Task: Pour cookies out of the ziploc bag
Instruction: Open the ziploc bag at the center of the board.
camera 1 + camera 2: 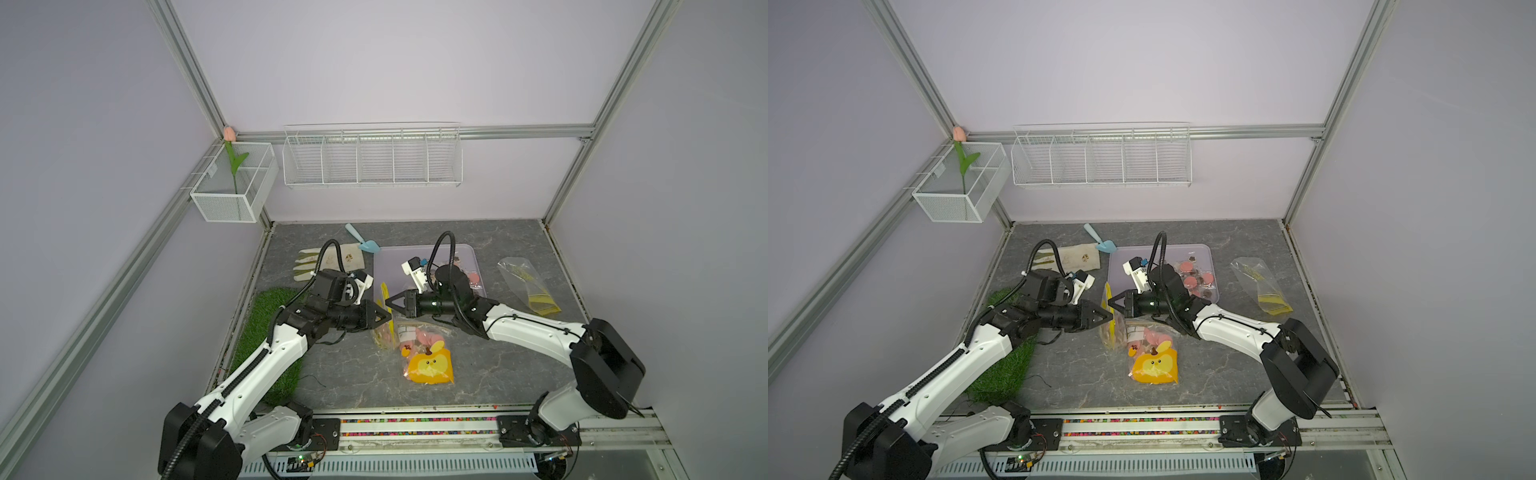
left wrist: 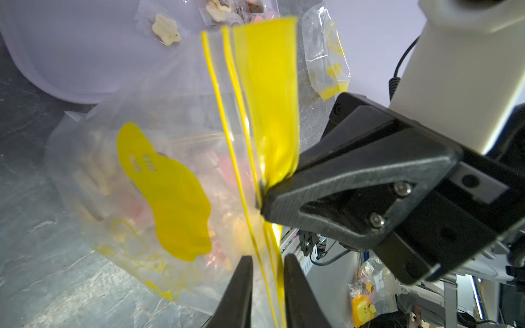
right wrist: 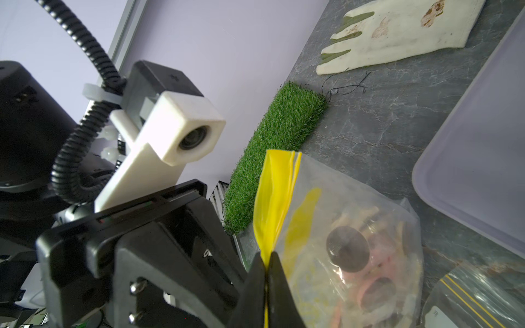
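Top views: found clear plastic ziploc bag with a yellow top strip (image 1: 384,330) standing on edge at table centre, between two black fingertip pairs. Bag body runs toward 6 o'clock from them, strip end toward 12.

Right wrist view: found right gripper (image 3: 267,265), entering from 6 o'clock, with jaws together and clamped on the yellow strip, plastic creased at the pinch. Small pink, dark brown and cream toy cookies (image 3: 348,250) packed inside the bag, just past the pinch and apart from the fingertips.

Left wrist view: found left gripper (image 2: 265,274), entering from 6 o'clock, with jaws apart, one finger on either side of the strip's zip lines, gap visible on both sides, not pinching. Cannot tell whether the bag bottom touches the grey marbled tabletop (image 1: 478,374).

Noted more cookies lying loose in pale lilac plastic tray (image 1: 1209,253), at 1 o'clock from the pinch.
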